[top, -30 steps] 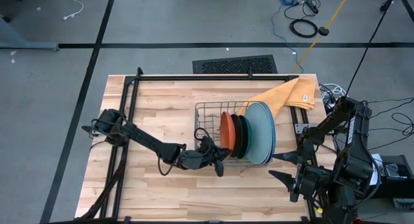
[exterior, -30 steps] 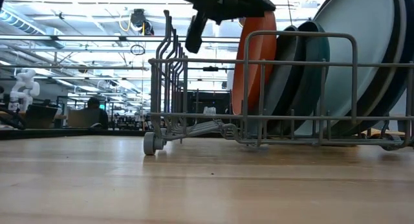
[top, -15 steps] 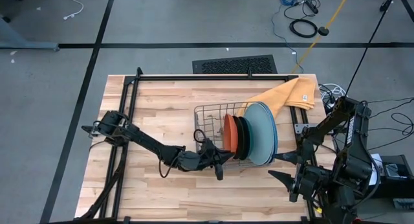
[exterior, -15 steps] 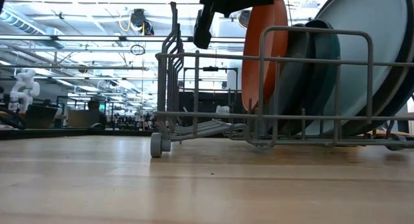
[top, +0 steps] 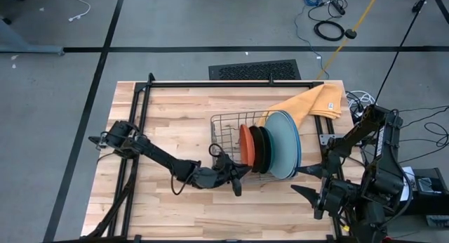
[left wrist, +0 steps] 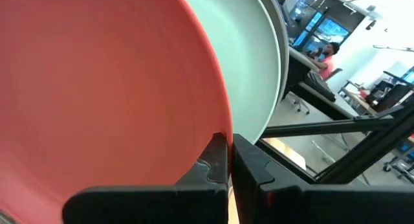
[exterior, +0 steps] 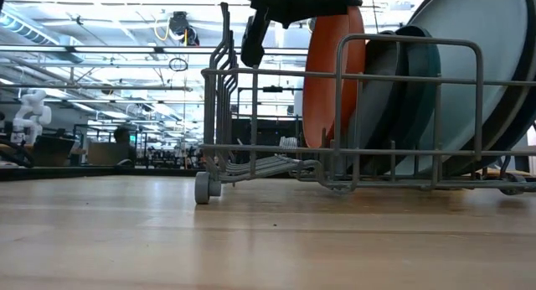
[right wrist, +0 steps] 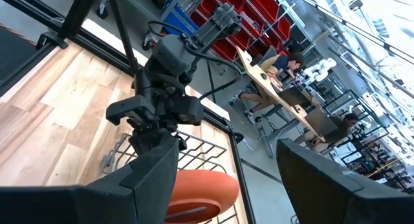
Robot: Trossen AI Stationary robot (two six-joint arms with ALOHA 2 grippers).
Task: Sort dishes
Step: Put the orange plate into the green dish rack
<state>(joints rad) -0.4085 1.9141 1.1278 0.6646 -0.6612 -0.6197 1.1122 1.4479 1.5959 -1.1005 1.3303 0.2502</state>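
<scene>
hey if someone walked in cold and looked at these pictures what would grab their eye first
Probably the row of plates standing on edge in the wire dish rack near the table's middle, led by the orange-red plate. The left gripper, jaws shut, sits right at that plate. A yellow-orange cloth lies behind the rack.

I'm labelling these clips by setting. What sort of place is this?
Most likely a robotics lab or workshop, not a kitchen: the dish rack sits on a bare wooden workbench, cables lie on the concrete floor, and people work at desks beyond.
</scene>
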